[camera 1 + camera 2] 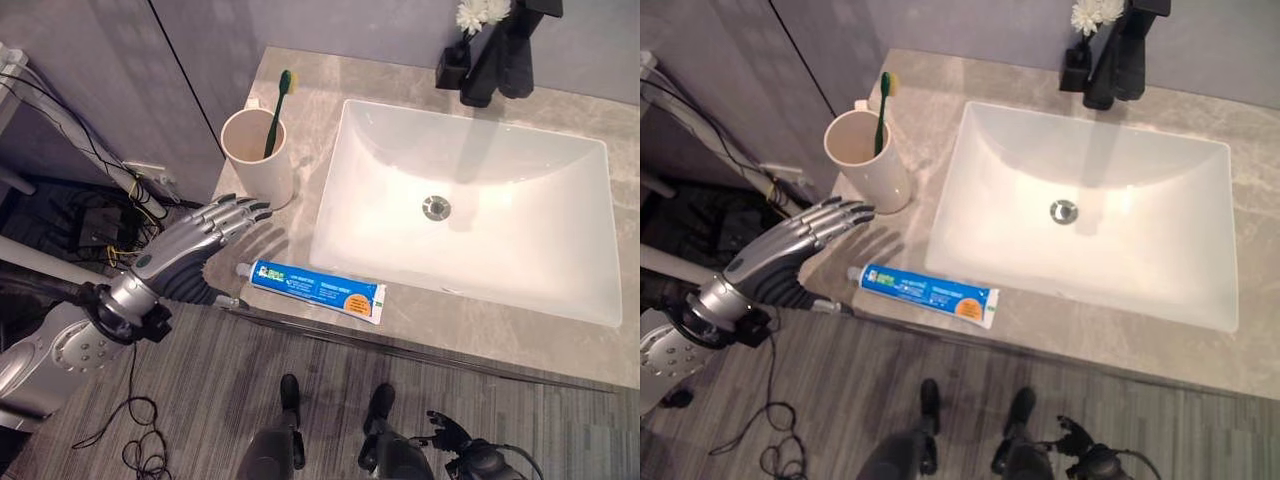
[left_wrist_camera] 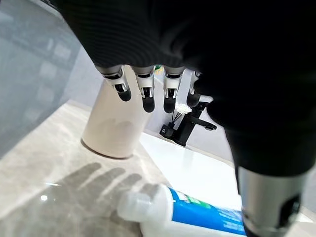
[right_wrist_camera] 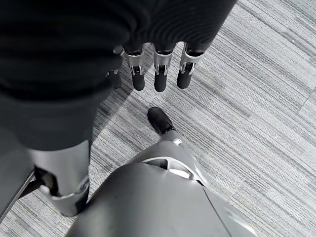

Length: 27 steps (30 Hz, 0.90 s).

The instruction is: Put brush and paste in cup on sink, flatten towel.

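Left eye view looks down on a grey, marbled stone surface (image 1: pixel 300 110) with a white rectangular basin (image 1: pixel 470 205) sunk into it — smooth, glossy, with a round metal drain (image 1: pixel 436 208) at its middle. Near the surface's left edge stands a cream, slightly tapered cup (image 1: pixel 258 155), and a green-handled toothbrush (image 1: pixel 277 110) leans inside it, head up. Along the front edge, just in front of the basin's left corner, lies a flat blue-and-white toothpaste tube (image 1: pixel 318 288), its white cap pointing toward the left edge.

The left robot hand (image 1: pixel 205 232) hovers at the front-left corner of the surface, silver fingers (image 2: pixel 146 91) straight and spread with dark tips aimed at the cup's base, gripping nothing; it casts a finger-shaped shadow on the stone. It is near the tube's cap but apart from it. The right robot hand (image 3: pixel 148 59) hangs over the striped grey floor (image 3: pixel 256 98), fingers relaxed and empty.

At the back edge behind the basin sits a black angular faucet (image 1: pixel 505 55) — beside it a small dark holder with a white flower (image 1: pixel 482 14).
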Motion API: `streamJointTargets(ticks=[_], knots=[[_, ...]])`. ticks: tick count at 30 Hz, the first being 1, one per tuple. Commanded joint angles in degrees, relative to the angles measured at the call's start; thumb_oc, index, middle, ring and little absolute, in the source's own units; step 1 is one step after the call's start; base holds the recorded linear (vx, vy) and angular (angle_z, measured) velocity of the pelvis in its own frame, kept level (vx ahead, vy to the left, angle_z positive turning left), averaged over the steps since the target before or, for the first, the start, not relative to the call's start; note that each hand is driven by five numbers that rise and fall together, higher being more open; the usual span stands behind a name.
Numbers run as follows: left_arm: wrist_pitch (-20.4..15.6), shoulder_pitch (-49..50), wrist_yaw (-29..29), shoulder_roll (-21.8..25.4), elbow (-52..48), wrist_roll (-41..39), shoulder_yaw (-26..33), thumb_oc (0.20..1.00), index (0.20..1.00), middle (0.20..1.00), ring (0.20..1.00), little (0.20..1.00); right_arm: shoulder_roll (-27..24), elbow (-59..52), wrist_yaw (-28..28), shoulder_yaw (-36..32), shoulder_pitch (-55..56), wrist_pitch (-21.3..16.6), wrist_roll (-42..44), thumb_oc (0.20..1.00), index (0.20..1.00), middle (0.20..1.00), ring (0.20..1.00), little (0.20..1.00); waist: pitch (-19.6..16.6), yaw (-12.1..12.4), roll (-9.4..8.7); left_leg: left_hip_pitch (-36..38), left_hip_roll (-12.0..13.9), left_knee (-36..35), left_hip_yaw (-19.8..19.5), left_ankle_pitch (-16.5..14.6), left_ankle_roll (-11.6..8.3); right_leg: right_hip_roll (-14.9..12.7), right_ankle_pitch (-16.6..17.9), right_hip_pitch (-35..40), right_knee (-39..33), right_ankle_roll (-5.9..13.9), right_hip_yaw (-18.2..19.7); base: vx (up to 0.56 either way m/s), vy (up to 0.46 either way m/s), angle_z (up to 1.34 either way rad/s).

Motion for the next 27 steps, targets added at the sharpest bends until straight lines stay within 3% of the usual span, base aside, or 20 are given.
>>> streamJointTargets(ticks=[1, 8, 11, 21, 27], knots=[[-1.19, -0.56, -0.8, -0.42, -0.47, -4.28, 0.02, 1.0, 1.0, 1.0, 1.0, 1.0, -0.39, 2.57, 0.65, 2.11, 1.55, 0.89, -1.8, 1.0, 1.0, 1.0, 1.0, 1.0, -1.82, -0.46, -0.4, -0.54, 1.49, 0.2, 1.2, -0.76, -2.12, -4.58, 0.52, 0.99, 2.26, 4.87, 1.32, 0.0, 0.003, -0.06], [-0.25, 1.43, -2.88, -0.97, 1.14, -4.16, -2.5, 1.0, 1.0, 1.0, 1.0, 1.0, -0.89, 1.65, 0.09, -0.22, 1.7, 0.33, 1.64, 1.0, 1.0, 1.0, 1.0, 1.0, -0.91, -1.13, 0.23, -0.57, 1.63, 0.2, 1.8, -0.7, -2.14, -4.47, 0.45, 0.48, 2.21, 4.72, 2.26, 0.0, -0.002, -0.07], [0.04, 0.26, -2.21, -1.16, 2.31, -3.2, -4.48, 1.0, 1.0, 1.0, 1.0, 1.0, -1.64, -0.66, -1.73, 2.19, 0.77, 0.15, -2.24, 1.0, 1.0, 1.0, 1.0, 1.0, -0.4, -1.33, 0.01, -1.0, 1.79, 0.2, 2.04, -0.53, -2.2, -4.44, 0.69, -0.22, 2.2, 4.74, 2.7, -0.01, -0.011, -0.12], [0.9, -1.01, -2.44, -1.98, 3.59, -3.18, -6.27, 1.0, 1.0, 1.0, 1.0, 1.0, -0.63, 0.53, -1.76, 1.27, 1.31, 0.54, -0.17, 1.0, 1.0, 1.0, 1.0, 1.0, 0.04, -1.73, -0.62, -1.75, 2.07, 0.2, 2.38, -0.52, -2.14, -3.94, 0.95, -1.19, 1.77, 4.67, 3.35, 0.01, -0.01, -0.05], [1.33, -0.5, -2.91, -2.2, 4.24, -3.42, -6.61, 1.0, 1.0, 1.0, 1.0, 1.0, -0.81, 1.93, -2.81, 1.91, 0.98, 1.08, -3.17, 1.0, 1.0, 1.0, 1.0, 1.0, 0.32, -1.73, -0.95, -1.8, 2.16, 0.2, 2.48, -0.55, -2.09, -3.73, 0.8, -1.35, 1.78, 4.53, 3.64, 0.01, -0.006, -0.02]])
